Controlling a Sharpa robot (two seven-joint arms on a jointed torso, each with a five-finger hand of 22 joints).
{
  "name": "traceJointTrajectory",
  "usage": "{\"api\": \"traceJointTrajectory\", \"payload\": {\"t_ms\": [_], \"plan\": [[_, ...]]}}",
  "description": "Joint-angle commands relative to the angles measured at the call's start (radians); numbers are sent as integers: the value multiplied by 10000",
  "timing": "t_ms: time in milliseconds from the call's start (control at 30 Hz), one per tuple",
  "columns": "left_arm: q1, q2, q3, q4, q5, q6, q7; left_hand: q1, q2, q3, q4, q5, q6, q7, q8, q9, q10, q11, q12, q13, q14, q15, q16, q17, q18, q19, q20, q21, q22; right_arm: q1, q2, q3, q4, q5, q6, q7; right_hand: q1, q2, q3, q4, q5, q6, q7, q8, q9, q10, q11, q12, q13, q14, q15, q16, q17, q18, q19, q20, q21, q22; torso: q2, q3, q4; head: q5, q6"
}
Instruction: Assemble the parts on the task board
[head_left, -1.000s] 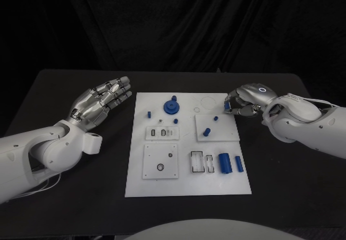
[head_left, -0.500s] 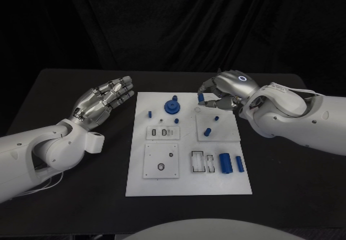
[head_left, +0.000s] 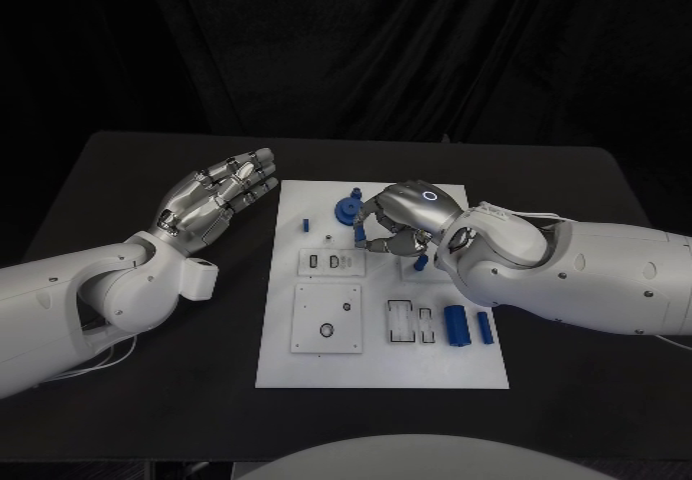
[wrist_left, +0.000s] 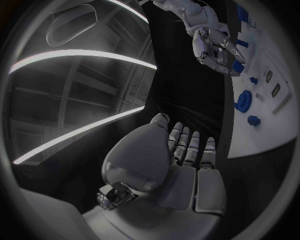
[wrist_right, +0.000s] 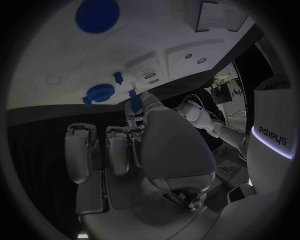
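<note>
The white task board (head_left: 378, 360) lies in the middle of the black table. On its far part a blue gear (head_left: 343, 212) stands, also seen as the blue gear (wrist_right: 100, 92), with small blue pegs (head_left: 306, 225) around it. My right hand (head_left: 407, 218) hovers over the board just right of the gear, fingers curled in. Its fingertips (wrist_right: 139, 107) sit at a small blue peg (wrist_right: 134, 100); whether they grip it is unclear. Left of the board my left hand (head_left: 216, 195) is raised, flat and open, holding nothing, as my left hand (wrist_left: 187, 160) also shows.
A small plate with two slots (head_left: 329, 262) and a square plate with holes (head_left: 327, 318) lie on the board's left half. Two blue cylinders (head_left: 464, 326) lie beside a slotted plate (head_left: 408, 323) at the near right. My right forearm (head_left: 577, 275) covers the board's right edge.
My right hand has swung left from the board's far right edge to over the board beside the gear. The left hand has hardly moved.
</note>
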Motion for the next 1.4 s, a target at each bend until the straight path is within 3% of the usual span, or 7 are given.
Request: {"api": "traceJointTrajectory", "payload": {"t_ms": [33,233,367,600,1033,1400], "plan": [[-14,42,9,-10,29,120,91,36,-27,72,-1,32,-40,14,44,-4,-19,81,48,4,-31,70,37,12,92,-18,73,12,8,-101,130,6,-100,-253,441,-734,-6,-27,-7,-79,47,-25,78,28,224,1024,33,26,2635,1019,-23,29,2633,97,623,-30,-45,2402,-8,-11,19,-10,-63],[-14,82,9,-42,29,140,74,32,-36,85,-3,30,-59,16,39,-6,-28,82,37,2,-37,70,32,10,93,-22,73,9,7,-171,267,7,-148,-287,698,-911,-49,-36,-21,-74,49,-67,106,14,236,1024,62,26,2635,1019,0,29,2633,109,596,-16,-88,2386,4,14,-2,5,-110],[-14,103,9,-57,29,154,66,30,-38,91,-3,30,-79,16,32,-8,-38,82,23,0,-39,70,31,10,93,-18,74,11,8,-191,307,6,-157,-294,830,-963,-72,-38,-29,-71,27,-78,114,12,243,1024,73,26,2635,1019,10,29,2633,112,588,-8,-101,2381,4,4,19,-7,-122],[-16,121,9,-70,29,174,61,30,-38,91,-3,30,-79,16,32,-8,-38,82,23,0,-39,70,31,10,93,-18,74,11,8,-234,308,6,-84,-298,933,-1017,-108,-42,-43,-72,-27,-120,133,-4,253,1024,93,26,2635,1019,30,29,2633,120,570,8,-131,2370,0,1,-26,76,-144],[-21,155,9,-121,29,188,34,28,-43,106,-5,28,-100,15,25,-11,-56,80,9,-4,-46,72,27,9,93,-22,74,8,7,-342,255,6,-20,-299,1187,-1092,-150,-35,-50,-83,-100,-218,173,-51,261,1024,136,26,2635,1019,65,29,2633,146,510,39,-226,2335,-5,1,9,85,-178],[-35,154,9,-166,29,209,27,26,-46,112,-7,25,-122,15,16,-14,-69,80,-5,-6,-55,73,20,7,93,-29,75,4,5,-432,345,6,-110,-299,1264,-1073,-160,-32,-47,-99,-129,-292,197,-92,257,1024,151,26,2635,1019,82,29,2633,155,491,57,-258,2323,-7,-7,-3,117,-212]]}}
